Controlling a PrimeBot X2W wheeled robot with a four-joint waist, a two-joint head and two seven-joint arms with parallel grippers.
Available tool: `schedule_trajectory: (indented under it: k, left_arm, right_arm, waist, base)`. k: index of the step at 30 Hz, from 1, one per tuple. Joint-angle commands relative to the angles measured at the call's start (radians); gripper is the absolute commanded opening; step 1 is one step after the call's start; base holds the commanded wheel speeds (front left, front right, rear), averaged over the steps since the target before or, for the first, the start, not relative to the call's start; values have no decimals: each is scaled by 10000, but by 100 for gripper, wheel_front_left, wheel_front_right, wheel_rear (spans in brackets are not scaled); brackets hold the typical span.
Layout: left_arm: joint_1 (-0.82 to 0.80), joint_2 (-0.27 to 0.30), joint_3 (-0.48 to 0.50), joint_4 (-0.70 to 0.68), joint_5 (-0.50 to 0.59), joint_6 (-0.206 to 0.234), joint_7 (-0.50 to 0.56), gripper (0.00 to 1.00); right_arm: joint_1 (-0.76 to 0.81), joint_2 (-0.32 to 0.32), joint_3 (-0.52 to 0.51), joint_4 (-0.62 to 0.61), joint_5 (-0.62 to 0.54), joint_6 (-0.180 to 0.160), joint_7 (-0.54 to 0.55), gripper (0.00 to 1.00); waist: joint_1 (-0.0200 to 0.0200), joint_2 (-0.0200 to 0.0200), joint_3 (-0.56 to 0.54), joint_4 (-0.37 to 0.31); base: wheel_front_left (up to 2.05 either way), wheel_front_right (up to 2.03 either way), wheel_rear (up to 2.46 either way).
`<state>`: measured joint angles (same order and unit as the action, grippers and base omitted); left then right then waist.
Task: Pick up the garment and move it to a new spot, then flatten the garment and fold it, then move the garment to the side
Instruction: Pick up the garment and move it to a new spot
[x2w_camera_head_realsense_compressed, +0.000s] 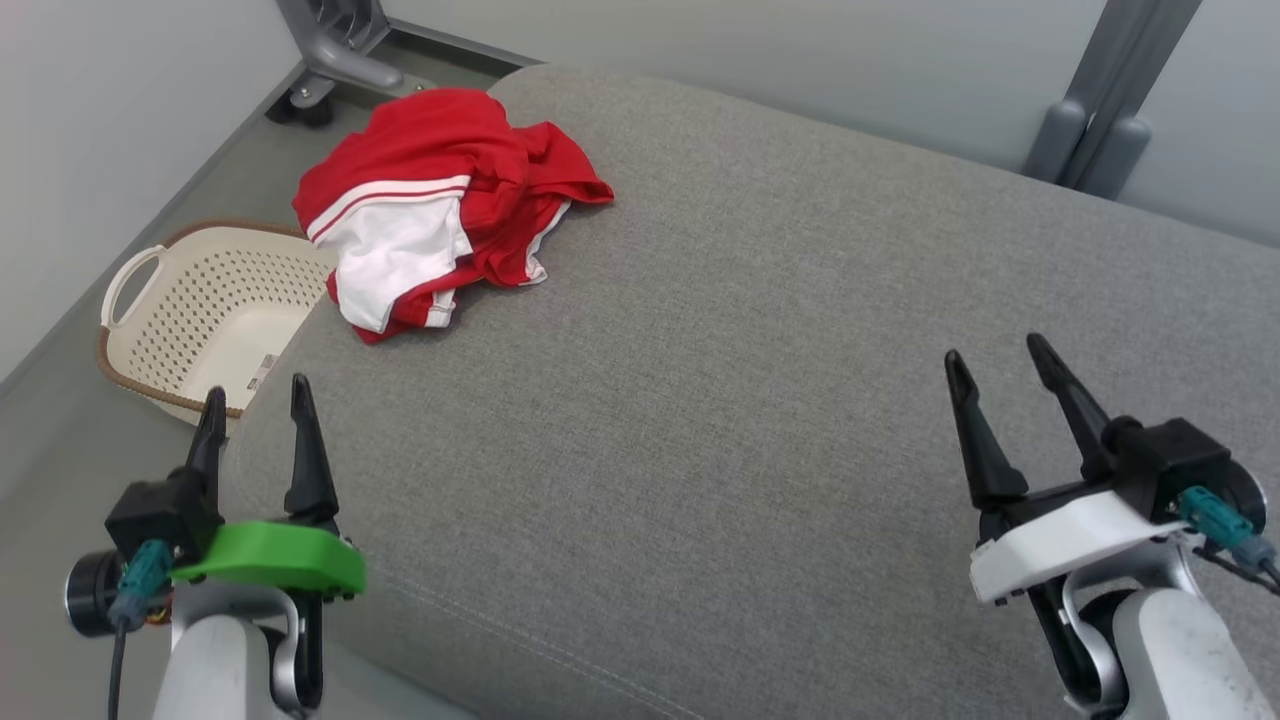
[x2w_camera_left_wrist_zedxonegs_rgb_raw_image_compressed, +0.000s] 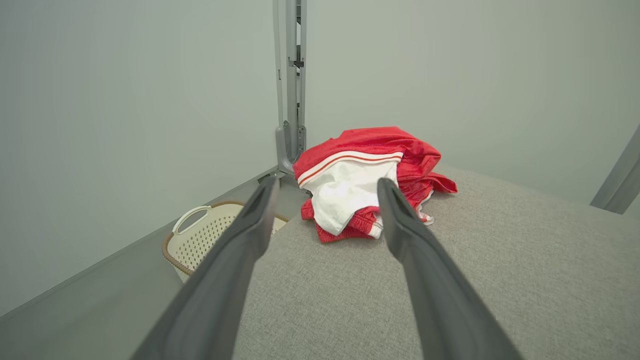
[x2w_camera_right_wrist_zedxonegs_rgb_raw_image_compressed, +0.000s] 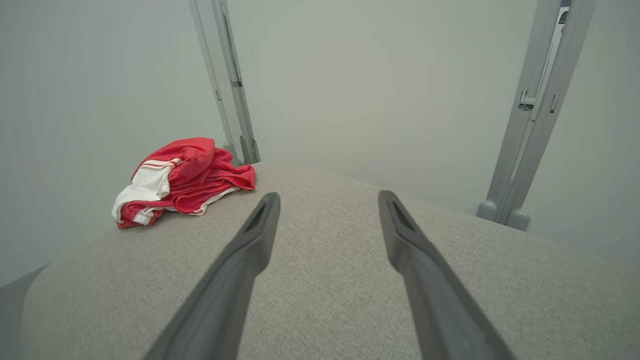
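A crumpled red and white garment lies in a heap at the far left corner of the grey cushioned surface. The left wrist view has the garment straight ahead, and the right wrist view has the garment off to the left. My left gripper hovers open at the near left edge, well short of the cloth, nothing between its fingers. Near the front right, my right gripper stands open and empty over bare cushion.
A cream perforated laundry basket sits on the floor left of the cushion, below the garment. Grey metal frame posts and a wheeled base stand behind the cushion against pale walls. Bare grey cushion spreads between the grippers.
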<state>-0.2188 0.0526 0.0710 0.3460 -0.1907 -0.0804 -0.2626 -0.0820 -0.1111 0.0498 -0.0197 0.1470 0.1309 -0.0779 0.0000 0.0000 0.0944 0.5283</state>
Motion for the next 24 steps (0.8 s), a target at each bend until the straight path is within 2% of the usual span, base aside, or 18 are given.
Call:
schedule_trajectory:
  k: [1,6,12,17,24]
  left_arm:
    - [-441,-6,-29,88,-87,-61,-30,100]
    - [-2093,50,-108,1270,-299,-193,-19,100]
    - [-4483,554,-175,3924,-786,-396,327,100]
    - [-6171,1096,-287,5968,-1144,-493,833,100]
    - [-7564,1693,-609,7486,-1600,-507,1009,100]
  right_arm:
    - [-235,-153,-4,-179,-59,-3,112,100]
    - [-1070,-614,170,-877,-122,-3,588,100]
    - [-1819,-961,304,-1336,-59,-3,875,100]
    - [-2102,-1138,286,-1437,-39,-4,886,100]
    - [-2315,-1250,208,-1551,-10,-5,864,100]
  waist:
    - [0,0,728,-306]
    - [0,0,2185,-887]
    - [0,0,3545,-1562]
    - [0,0,4217,-2040]
    - [0,0,4749,-2379]
  base:
    - [0,0,0]
    - [0,0,0]
    - [0,0,0]
    - [0,0,0]
    - [0,0,0]
